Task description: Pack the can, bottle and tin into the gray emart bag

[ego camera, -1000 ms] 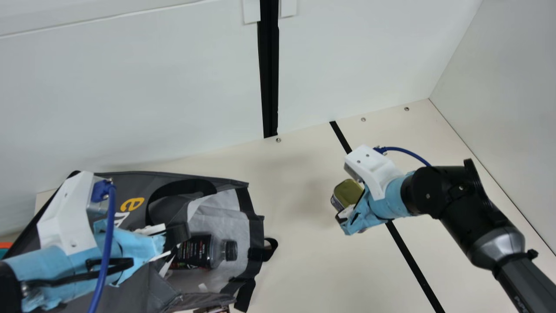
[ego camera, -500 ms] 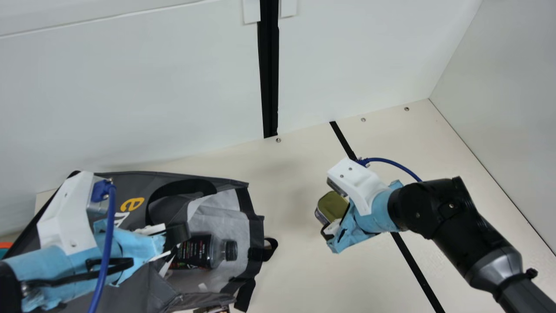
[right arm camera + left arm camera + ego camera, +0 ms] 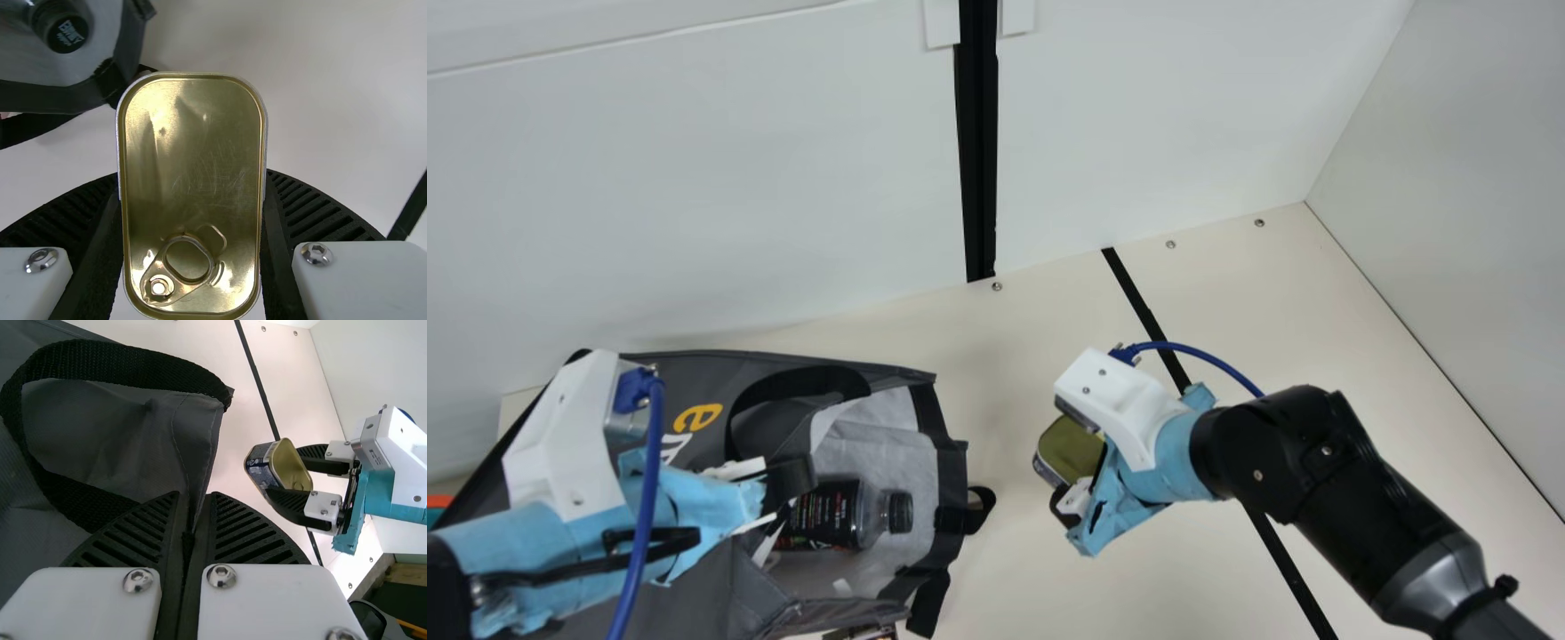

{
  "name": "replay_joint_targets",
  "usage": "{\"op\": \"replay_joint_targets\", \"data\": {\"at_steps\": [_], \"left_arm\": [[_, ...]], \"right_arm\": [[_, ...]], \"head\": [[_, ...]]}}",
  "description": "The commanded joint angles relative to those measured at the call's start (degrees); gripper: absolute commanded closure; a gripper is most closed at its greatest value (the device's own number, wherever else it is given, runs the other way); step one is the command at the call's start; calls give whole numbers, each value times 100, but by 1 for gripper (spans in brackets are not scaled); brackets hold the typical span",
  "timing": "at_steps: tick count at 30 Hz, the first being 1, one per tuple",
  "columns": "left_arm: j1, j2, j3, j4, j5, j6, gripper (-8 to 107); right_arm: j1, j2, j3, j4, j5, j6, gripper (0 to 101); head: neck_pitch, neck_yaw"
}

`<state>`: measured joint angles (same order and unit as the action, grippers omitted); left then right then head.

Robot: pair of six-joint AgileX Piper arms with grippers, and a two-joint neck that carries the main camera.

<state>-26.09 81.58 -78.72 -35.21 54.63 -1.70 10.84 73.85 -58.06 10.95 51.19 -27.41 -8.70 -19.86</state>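
Bag (image 3: 703,378) comes first, lying on its side at the left of the main view, gray outside and pale within, its mouth facing right. Over it reaches the left gripper (image 3: 787,482), clenched on the cloth near the mouth; the left wrist view shows a fold of gray fabric pinched between its ribbed fingers (image 3: 250,537). Next to that, the black strap (image 3: 800,382) loops up from the side. Inside the mouth lies the bottle (image 3: 827,514), dark-labelled, its black cap (image 3: 900,513) pointing right. Another strap (image 3: 983,511) sticks out past the rim onto the cream table (image 3: 1023,596).

Right of the bag, apart from it, is the tin (image 3: 1072,447), held over the table by the right gripper (image 3: 1074,476), whose fingers clasp it from two opposite sides. Its golden lid (image 3: 193,153) faces the right wrist camera, with the pull ring (image 3: 187,260) flat on it. Farther right, a black line (image 3: 1138,298) runs slantwise across the table, passing beneath the right arm (image 3: 1289,453).
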Motion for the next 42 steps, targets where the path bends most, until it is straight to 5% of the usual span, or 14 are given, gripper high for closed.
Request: {"op": "replay_joint_targets", "data": {"at_steps": [1, 23, 42], "left_arm": [[0, 0, 0, 0, 0, 0, 89], [0, 0, 0, 0, 0, 0, 89], [0, 0, 0, 0, 0, 0, 89]], "right_arm": [[96, -14, 0, 8, 8, -21, 101], [590, -107, 48, 637, -54, -666, 101], [580, -132, 309, 2182, -423, -2089, 101]], "head": [[-130, -14], [-130, -14], [-130, -14]]}}
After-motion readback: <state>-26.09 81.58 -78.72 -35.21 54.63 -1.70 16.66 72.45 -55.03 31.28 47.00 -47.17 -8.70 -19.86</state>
